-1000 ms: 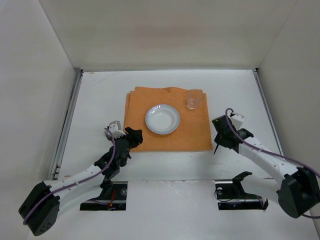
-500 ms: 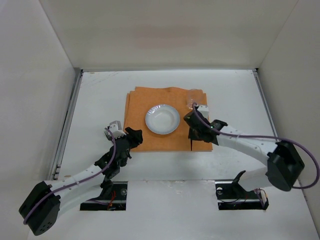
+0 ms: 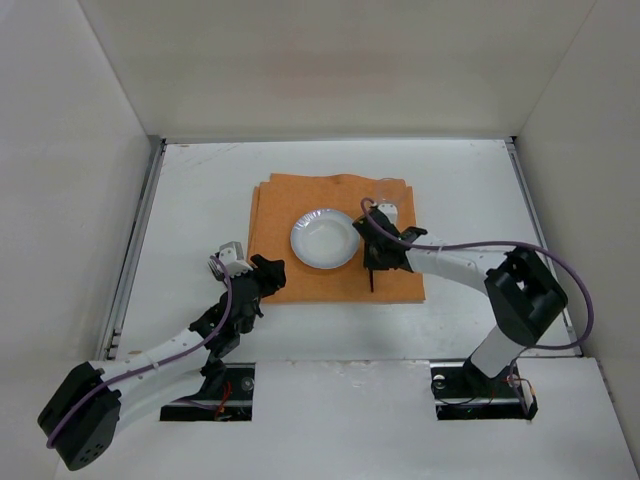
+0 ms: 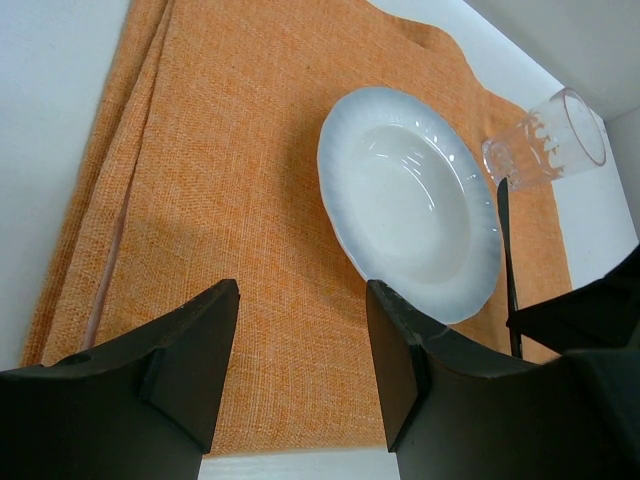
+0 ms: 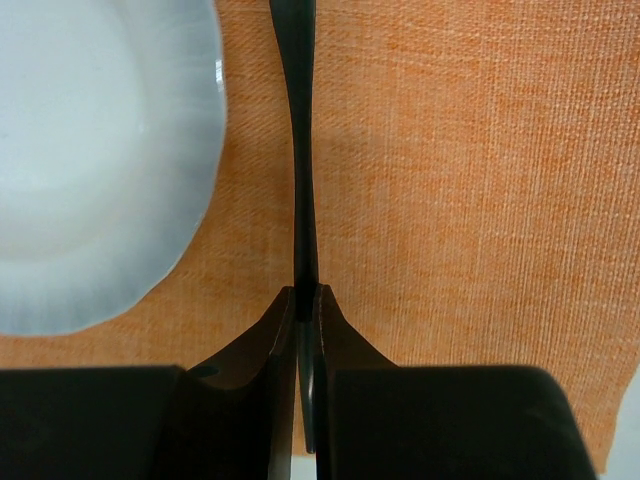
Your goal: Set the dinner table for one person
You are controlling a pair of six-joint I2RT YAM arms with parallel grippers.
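Right gripper (image 5: 305, 295) clamped on dark slim utensil (image 5: 298, 150), just right of white plate (image 5: 90, 150), above orange placemat (image 5: 450, 200) on dinner table (image 3: 200, 190). Lower flat, parallel to plate rim, avoid glass (image 4: 545, 145), then let go. Left gripper (image 4: 300, 300) spread, empty.
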